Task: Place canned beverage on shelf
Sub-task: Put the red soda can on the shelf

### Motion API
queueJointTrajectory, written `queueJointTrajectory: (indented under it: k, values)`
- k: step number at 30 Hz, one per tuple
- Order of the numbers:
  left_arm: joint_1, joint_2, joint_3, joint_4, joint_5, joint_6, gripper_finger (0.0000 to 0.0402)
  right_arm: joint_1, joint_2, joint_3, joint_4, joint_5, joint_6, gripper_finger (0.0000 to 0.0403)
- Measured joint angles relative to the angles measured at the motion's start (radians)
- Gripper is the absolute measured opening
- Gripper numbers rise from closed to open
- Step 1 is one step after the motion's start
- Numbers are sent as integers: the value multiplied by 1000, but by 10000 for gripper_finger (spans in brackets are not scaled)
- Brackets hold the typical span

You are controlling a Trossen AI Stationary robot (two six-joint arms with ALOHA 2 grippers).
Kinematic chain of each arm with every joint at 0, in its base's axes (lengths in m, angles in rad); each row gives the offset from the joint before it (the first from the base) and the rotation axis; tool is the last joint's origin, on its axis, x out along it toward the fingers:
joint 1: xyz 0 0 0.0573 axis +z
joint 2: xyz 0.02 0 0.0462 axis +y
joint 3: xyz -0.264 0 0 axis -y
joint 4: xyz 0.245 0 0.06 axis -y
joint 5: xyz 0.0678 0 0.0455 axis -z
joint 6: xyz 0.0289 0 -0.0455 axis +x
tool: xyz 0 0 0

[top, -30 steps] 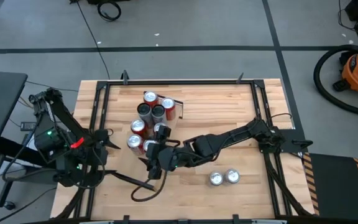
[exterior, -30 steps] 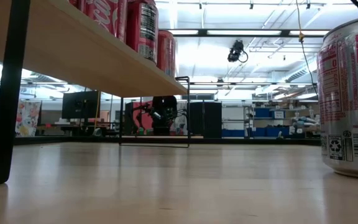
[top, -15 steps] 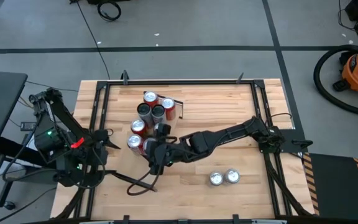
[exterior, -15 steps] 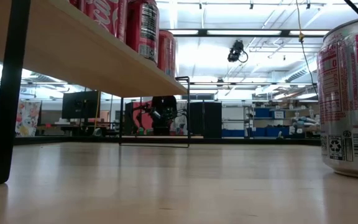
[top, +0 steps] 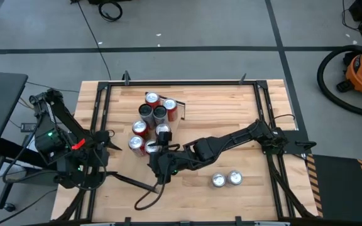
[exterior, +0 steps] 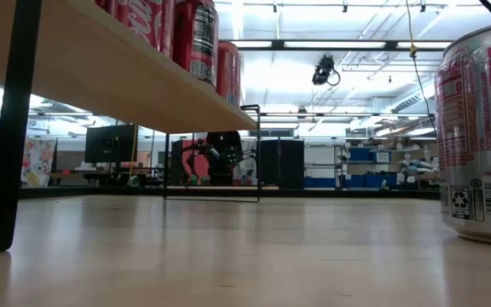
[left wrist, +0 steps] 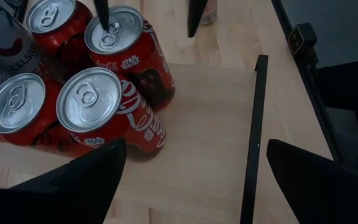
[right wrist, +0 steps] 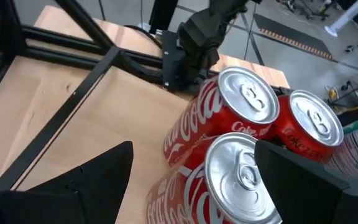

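Red cola can with silver top stands upright on the long pale wood shelf, touching its neighbours at the near end of the cluster of red and silver cans. Cluster unmoved over the last second. Right hand nudged toward the cans, then eased back; its fingers are spread wide to either side of that can, gripping nothing. Judgement: this can is delivered, retreat under way. Two silver cans wait on the wooden tabletop. Left hand, fully spread and empty, idles at the tabletop's left edge.
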State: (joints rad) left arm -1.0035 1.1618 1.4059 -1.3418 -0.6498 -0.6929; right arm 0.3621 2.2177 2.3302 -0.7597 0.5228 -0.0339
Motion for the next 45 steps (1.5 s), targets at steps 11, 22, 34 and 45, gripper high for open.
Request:
queueJointTrajectory:
  k: [11, 22, 34, 45]
  values:
    - [0, 0, -1, -1, 0, -6, 400, 56, -35, 1, -53, 131, 2, 346]
    - [0, 0, -1, -2, -2, -2, 400, 66, -62, -25, -427, 130, 392, 346]
    - [0, 0, -1, -10, -9, 1, 400, 9, -62, -123, -412, 89, 399, 346]
    - [0, 1, -1, -16, -8, 0, 400, -39, -60, -168, -288, 49, 333, 346]
